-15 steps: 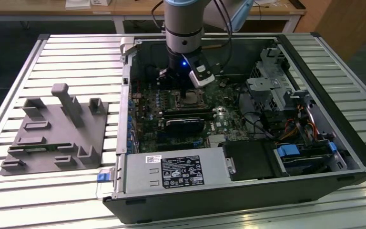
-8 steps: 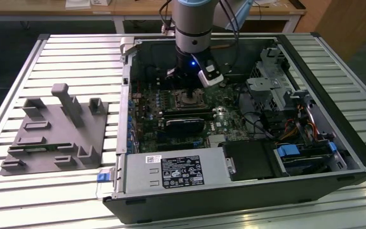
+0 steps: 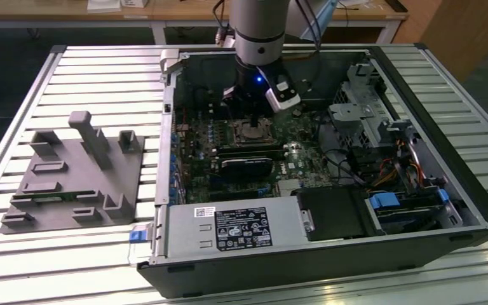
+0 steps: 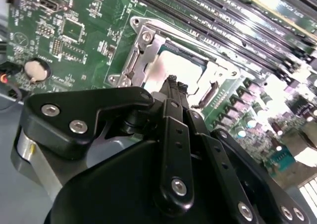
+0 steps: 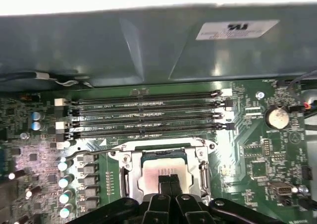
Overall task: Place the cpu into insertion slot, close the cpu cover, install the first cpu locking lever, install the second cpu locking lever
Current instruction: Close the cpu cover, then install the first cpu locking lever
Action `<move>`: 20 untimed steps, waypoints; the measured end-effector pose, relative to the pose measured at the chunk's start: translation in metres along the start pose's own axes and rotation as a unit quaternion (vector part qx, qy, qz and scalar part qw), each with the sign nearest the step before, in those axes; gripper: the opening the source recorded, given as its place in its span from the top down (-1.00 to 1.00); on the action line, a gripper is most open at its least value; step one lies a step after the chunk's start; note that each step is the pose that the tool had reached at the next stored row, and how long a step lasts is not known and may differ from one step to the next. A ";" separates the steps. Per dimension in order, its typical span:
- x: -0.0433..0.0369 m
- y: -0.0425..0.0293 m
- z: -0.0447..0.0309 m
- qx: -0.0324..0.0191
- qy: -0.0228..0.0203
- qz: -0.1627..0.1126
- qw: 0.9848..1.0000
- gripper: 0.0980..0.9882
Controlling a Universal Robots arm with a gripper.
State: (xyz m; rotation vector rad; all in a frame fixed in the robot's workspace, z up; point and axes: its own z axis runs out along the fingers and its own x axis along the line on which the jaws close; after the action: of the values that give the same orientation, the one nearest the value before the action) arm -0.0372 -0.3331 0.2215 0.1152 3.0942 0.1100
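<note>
Inspecting the exterior view: found arm (image 3: 257, 25) upright, reaching down into open computer case (image 3: 169, 82), with gripper (image 3: 253, 121) directly over insertion slot (image 3: 253, 133) on motherboard (image 3: 200, 155). Logged power supply box (image 3: 227, 219) with printed label (image 3: 239, 230) inside the case, well apart from the fingers. Logged grey fixture block (image 3: 66, 171) on slatted table (image 3: 100, 70), farther off toward the exterior view's left.

Turning to the second wrist view: recorded black fingers (image 4: 170, 90) pressed together with nothing between them, tips at cpu (image 4: 171, 65). Unable to tell whether tips touch it. Found cpu seated in the slot, with cpu cover (image 4: 131, 60) appearing to lie flat around it. Noted coin cell (image 4: 35, 70) well aside.

Checking the first wrist view: confirmed closed fingertips (image 5: 165, 182) over cpu (image 5: 158, 164), framed by cover (image 5: 130, 177). Noted memory slots (image 5: 148, 112) just beyond. Noted white label (image 5: 237, 29) with dark print on the case wall, farther still.
</note>
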 end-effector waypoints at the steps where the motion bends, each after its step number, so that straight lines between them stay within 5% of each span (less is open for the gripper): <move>1: -0.0001 0.0002 -0.0026 0.000 0.000 0.000 1.000 0.98; 5: -0.0004 0.0007 -0.0098 0.000 0.000 0.000 1.000 0.98; 20: 0.0011 0.0007 -0.0107 0.000 0.000 0.000 1.000 0.98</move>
State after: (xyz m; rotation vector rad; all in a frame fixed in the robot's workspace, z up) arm -0.0388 -0.3331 0.2322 0.1153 3.0944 0.1096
